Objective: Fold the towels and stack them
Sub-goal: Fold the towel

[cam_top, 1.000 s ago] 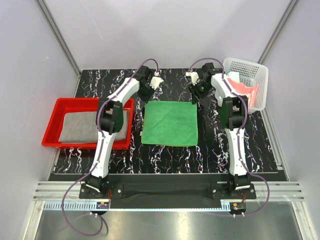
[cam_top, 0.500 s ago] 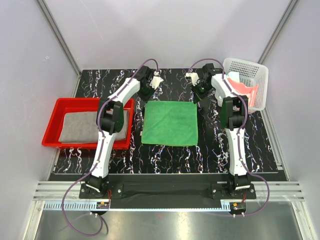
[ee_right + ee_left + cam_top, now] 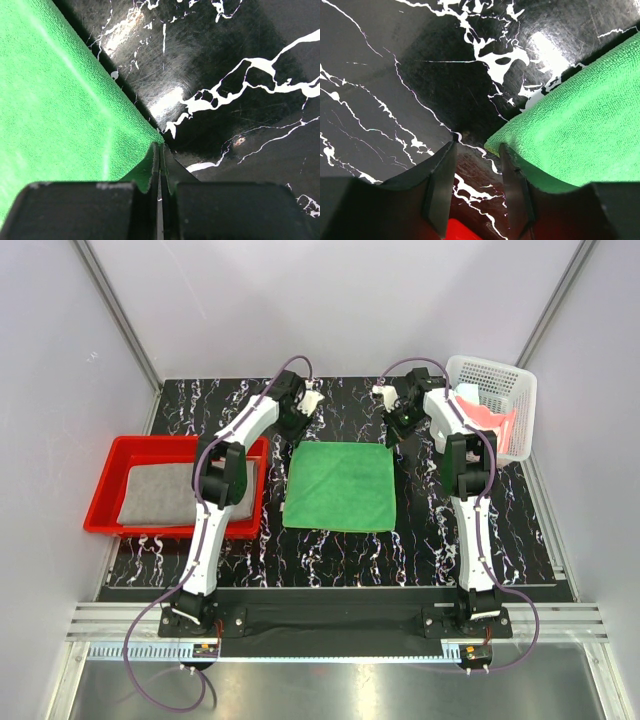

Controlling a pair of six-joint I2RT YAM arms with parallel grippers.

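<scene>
A bright green towel [image 3: 338, 486] lies flat in the middle of the black marbled table. My left gripper [image 3: 300, 426] is low at its far left corner. Its jaws [image 3: 477, 150] stand open, and the towel's corner [image 3: 492, 146] touches the inner side of the right finger. My right gripper [image 3: 396, 430] is at the far right corner, and its fingertips [image 3: 160, 146] are shut on the very tip of the green towel [image 3: 65, 115]. A folded grey towel [image 3: 180, 492] rests in the red tray. A salmon-pink towel [image 3: 492, 416] lies in the white basket.
The red tray [image 3: 110, 495] stands at the table's left side, close to the left arm. The white perforated basket [image 3: 515, 390] stands at the back right, just behind the right arm. Grey walls close in the table on three sides.
The left jaws have opened at the towel's far left corner. The right jaws have shut on the far right corner. Neither arm has moved much, and the towel lies as before.
</scene>
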